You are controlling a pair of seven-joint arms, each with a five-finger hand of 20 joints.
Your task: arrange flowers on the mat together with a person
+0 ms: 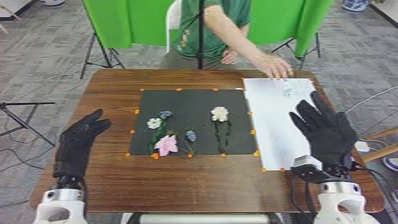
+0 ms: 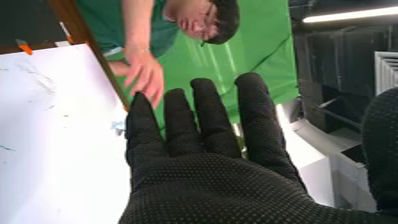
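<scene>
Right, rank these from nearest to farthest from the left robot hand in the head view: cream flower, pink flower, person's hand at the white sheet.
1. Pink flower: left part of the black mat.
2. Cream flower: farther right on the mat.
3. Person's hand: far edge of the white sheet.

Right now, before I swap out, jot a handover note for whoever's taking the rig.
Left hand: open, empty, left of the black mat.
Right hand: open, empty, by the white sheet's right edge.
Person's hand: at the sheet's far end, by a pale sprig.
Done: pink flower, large white flower, small white flower and two blue flowers lie on the mat.
To do: probably place the sprig, once the person's hand clears.
</scene>
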